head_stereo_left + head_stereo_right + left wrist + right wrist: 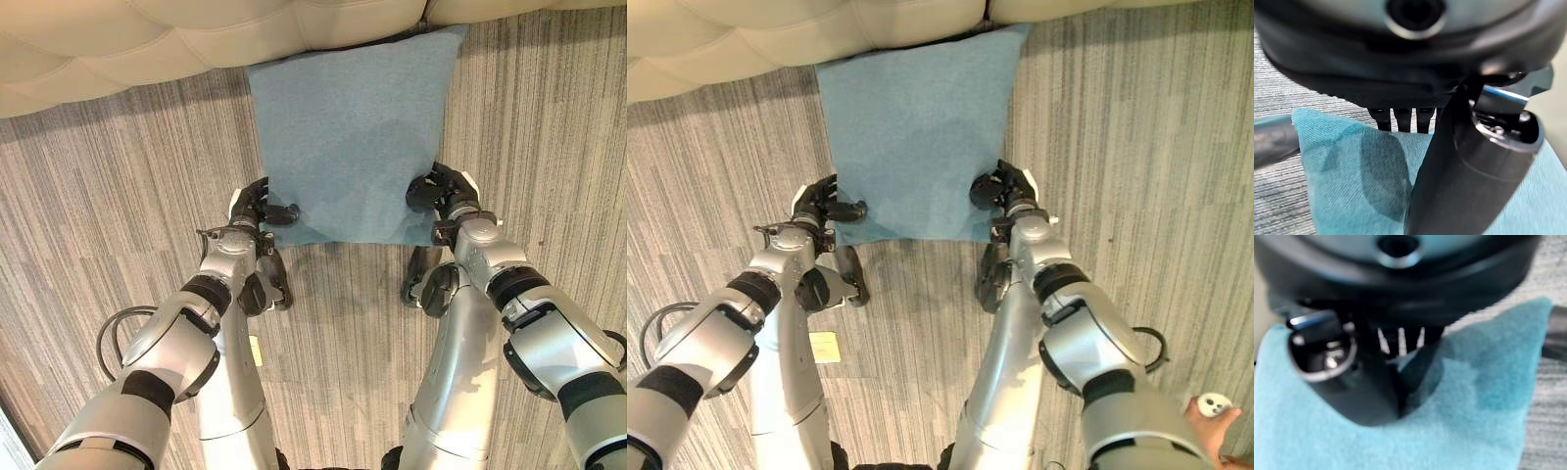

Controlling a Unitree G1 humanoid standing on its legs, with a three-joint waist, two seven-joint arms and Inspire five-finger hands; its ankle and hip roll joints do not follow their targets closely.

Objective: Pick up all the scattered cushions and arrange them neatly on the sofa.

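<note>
A cream tufted sofa (147, 44) ran across the far side of the scene, above a floor of grey striped carpet (88, 196). A square teal-blue cushion (348, 137) lay between the two arms, its far edge reaching the sofa's front and its near edge over the carpet just ahead of the robot.

The left hand (257, 209) was open around the cushion's near left corner, thumb lying across the top face and fingers tucked under the edge; its wrist view showed the fabric smooth and unpinched beneath the thumb. The right hand (443, 190) was open around the right edge near the lower corner the same way, thumb over the cloth and fingers curled beneath, as its own wrist view confirmed.

The cushion looked light and soft, with a woven cover that should give decent friction. It would likely dent wherever the thumbs pressed, so a shallow pinch at a corner could slip or let the body sag. Holding both opposite edges, as the hands were placed to do, seemed the sound choice for keeping it flat.

A person's hand (1215, 423) holding a small white object showed at the near right.
</note>
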